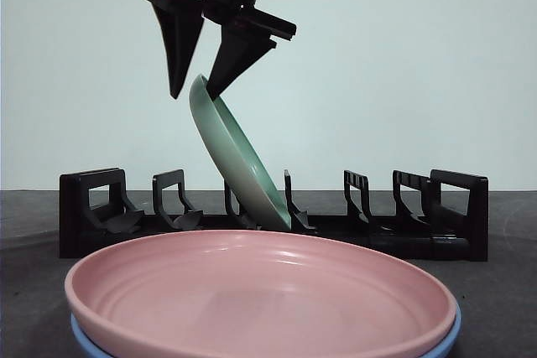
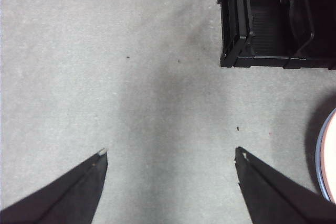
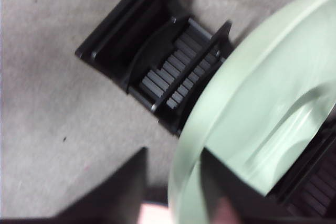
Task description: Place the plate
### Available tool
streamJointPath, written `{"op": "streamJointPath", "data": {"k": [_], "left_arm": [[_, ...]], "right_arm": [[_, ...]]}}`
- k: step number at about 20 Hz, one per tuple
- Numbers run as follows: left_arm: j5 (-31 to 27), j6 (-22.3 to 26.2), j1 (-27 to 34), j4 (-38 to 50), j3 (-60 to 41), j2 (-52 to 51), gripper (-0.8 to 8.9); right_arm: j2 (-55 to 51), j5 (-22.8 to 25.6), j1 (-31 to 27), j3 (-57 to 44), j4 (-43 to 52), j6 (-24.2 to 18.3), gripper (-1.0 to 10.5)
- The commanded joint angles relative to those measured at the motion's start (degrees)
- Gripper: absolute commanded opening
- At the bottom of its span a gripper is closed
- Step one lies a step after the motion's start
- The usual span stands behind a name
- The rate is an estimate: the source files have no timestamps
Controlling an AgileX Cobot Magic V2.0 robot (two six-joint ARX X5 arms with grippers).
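Observation:
A pale green plate stands tilted in the black dish rack, its lower edge in a middle slot and its top leaning left. My right gripper straddles the plate's top rim from above. Its jaws are open, with a narrow gap on one side of the rim. In the right wrist view the green plate runs between the jaws of the right gripper, above the rack. My left gripper is open and empty over bare table, near one end of the rack.
A pink plate rests on a blue plate close in front of the rack. Their edge shows in the left wrist view. The rack's other slots hold nothing. The table is grey.

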Motion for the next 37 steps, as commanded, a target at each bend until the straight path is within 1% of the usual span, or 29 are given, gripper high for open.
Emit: {"op": "streamJointPath", "data": {"k": [1,2,6,9,14,16,18,20,22,23,25,28,30,31,34,37], "left_arm": [[-0.13,-0.26,0.07,0.35,0.92,0.28,3.84],[-0.13,-0.24,0.07,0.35,0.92,0.28,3.84],[-0.13,-0.24,0.07,0.57,0.92,0.28,3.84],[-0.15,-0.22,0.07,1.09,0.92,0.28,3.84],[-0.13,0.00,0.07,3.50,0.92,0.28,3.83],[-0.13,0.02,0.07,3.72,0.92,0.31,3.84],[-0.13,0.00,0.07,3.69,0.92,0.28,3.83],[-0.13,0.00,0.07,3.69,0.92,0.28,3.84],[-0.15,-0.09,0.07,3.67,0.92,0.28,3.84],[-0.13,-0.13,0.07,3.65,0.92,0.28,3.83],[-0.13,-0.22,0.07,3.65,0.92,0.28,3.84],[-0.13,-0.33,0.07,3.17,0.92,0.28,3.84],[-0.13,-1.64,0.07,3.28,0.92,0.28,3.84],[-0.13,-1.79,0.07,3.32,0.92,0.28,3.84],[-0.13,-1.92,0.07,3.28,0.92,0.28,3.84],[-0.13,-3.26,0.07,3.30,0.92,0.28,3.84]], "right_arm": [[1.33,-0.22,0.52,1.44,1.38,-0.79,0.5],[1.33,-0.22,0.52,1.44,1.49,-0.79,0.2],[1.27,-0.22,0.46,1.66,1.38,-0.76,0.2],[0.63,-0.48,0.61,4.66,-1.03,-1.18,0.2],[-0.35,-0.48,1.90,14.29,-9.33,-3.82,0.2],[-0.44,-0.48,2.84,17.51,-13.44,-5.79,0.2],[-1.84,-0.48,4.46,18.27,-15.58,-7.54,0.2],[-3.85,-0.22,6.80,17.97,-17.64,-7.76,0.2],[-7.34,0.70,9.07,14.56,-17.44,-7.76,0.2],[-9.66,0.72,9.94,11.32,-17.03,-7.76,0.2],[-15.76,2.23,11.65,1.81,-13.73,-7.76,0.2],[-25.79,2.34,13.92,-13.20,-6.36,-7.76,0.2],[-31.54,4.31,15.50,-20.96,-2.75,-7.15,0.2],[-33.77,5.27,16.31,-24.02,-1.77,-6.38,0.2],[-38.47,7.89,18.69,-31.21,-1.44,-5.88,0.2],[-39.41,7.82,21.94,-35.54,-1.99,-6.01,0.2]]}}
